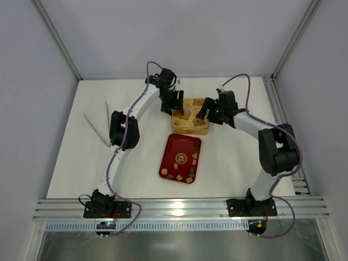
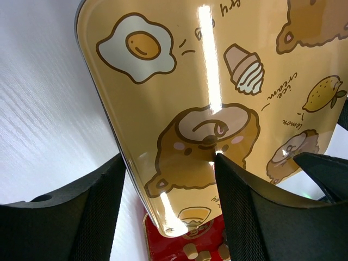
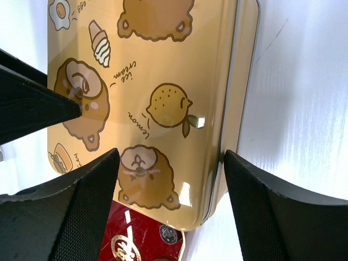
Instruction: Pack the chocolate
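Left arm (image 1: 122, 130): white tubular links between bulky black joint housings, on a black left base plate (image 1: 103, 205) at the near edge. Right arm (image 1: 274, 149): same build, with a black right base plate (image 1: 247, 206). 1 purple cable runs along each arm: left cable (image 1: 147, 68), right cable (image 1: 243, 75). Left gripper (image 2: 169, 157) and right gripper (image 3: 171, 155): 2 matte black fingers (image 2: 98, 217) each, broad, tapering to narrow tips, with a small round recess near 1 finger's root.

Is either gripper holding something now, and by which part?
Nothing is clearly held. The left gripper and right gripper stand open, each astride one side edge of the gold tin; whether they press it cannot be told.
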Tool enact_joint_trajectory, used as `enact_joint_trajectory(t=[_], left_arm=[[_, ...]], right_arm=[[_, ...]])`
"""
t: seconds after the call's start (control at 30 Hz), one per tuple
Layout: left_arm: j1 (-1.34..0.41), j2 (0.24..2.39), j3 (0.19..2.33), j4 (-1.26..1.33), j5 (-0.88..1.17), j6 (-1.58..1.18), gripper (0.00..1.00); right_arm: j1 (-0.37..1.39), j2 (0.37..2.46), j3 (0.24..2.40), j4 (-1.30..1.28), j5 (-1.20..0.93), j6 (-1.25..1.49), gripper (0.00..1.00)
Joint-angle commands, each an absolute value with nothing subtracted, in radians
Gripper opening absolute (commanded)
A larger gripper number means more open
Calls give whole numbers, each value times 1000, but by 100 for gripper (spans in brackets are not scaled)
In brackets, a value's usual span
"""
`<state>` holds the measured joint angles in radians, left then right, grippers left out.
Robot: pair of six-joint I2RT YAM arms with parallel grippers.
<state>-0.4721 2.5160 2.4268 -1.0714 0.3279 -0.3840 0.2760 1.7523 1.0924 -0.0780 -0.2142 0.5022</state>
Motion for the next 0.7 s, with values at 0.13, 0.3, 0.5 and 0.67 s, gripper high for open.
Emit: enact_joint_trajectory(t=[0.13,0.3,0.5,0.67], left_arm=[[-486,2500,2405,-1117,242,-357,64],[-491,2499,2404,-1115,238,-354,64],[-495,2497,2404,-1115,229,-348,64],[-505,2488,2399,-1118,229,-324,65]], right_arm=[[296,1664,1063,-55,-193,492,77],[301,1635,1042,-55,-192,495,76],[302,1612,1009,-46,-190,502,76],[304,1589,973,-26,-192,508,76]])
